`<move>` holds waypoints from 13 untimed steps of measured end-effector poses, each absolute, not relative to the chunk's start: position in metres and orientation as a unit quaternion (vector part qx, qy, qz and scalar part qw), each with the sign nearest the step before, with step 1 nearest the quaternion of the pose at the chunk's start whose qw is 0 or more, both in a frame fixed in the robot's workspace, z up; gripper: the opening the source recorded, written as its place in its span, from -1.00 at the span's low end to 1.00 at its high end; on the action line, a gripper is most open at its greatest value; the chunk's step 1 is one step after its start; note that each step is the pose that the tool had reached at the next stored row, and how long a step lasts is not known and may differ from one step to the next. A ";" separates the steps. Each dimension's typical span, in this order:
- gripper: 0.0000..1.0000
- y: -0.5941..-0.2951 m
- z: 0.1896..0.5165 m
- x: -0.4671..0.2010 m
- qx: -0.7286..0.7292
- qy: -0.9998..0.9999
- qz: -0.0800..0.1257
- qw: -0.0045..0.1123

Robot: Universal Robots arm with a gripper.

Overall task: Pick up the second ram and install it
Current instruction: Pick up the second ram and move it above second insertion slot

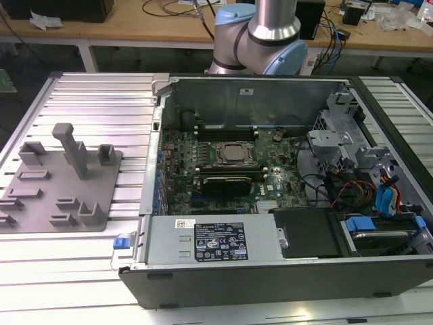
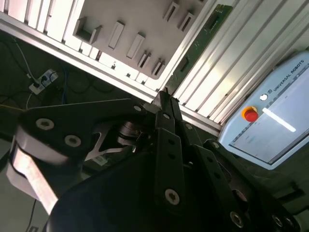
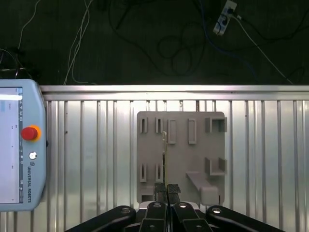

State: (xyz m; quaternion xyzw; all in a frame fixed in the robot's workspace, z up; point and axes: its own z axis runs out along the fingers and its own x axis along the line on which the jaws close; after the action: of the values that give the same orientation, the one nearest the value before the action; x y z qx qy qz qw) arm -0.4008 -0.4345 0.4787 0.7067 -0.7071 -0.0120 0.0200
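1. Clamps the green ram (image 2: 203, 36) edge-on between the closed gripper (image 3: 167, 187) fingers.
2. Holds it over the grey fixture (image 3: 178, 159).
3. Places that fixture at 9 o'clock from the case (image 1: 203, 279) in the exterior view.

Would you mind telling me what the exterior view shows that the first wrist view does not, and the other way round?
From the exterior view you gain the open computer case with its motherboard, and the arm's lower joints behind it. From the first wrist view you gain the gripper, apparently shut on the second ram seen edge-on, a teach pendant with a red button, and cables on the dark floor. Both share the grey fixture and the ribbed table under it.
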 end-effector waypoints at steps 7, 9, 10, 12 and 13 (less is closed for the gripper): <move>-0.81 -0.435 0.478 -0.362 0.707 -0.707 -0.015 0.023; -0.81 -0.435 0.479 -0.354 0.707 -0.707 -0.015 0.023; -0.81 -0.435 0.478 -0.350 0.707 -0.707 -0.016 0.024; -0.81 -0.435 0.478 -0.334 0.707 -0.707 -0.017 0.025; -0.81 -0.435 0.478 -0.329 0.707 -0.707 -0.017 0.025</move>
State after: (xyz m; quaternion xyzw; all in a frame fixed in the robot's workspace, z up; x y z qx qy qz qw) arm -0.3289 -0.4346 0.4784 0.7067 -0.7069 -0.0172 0.0253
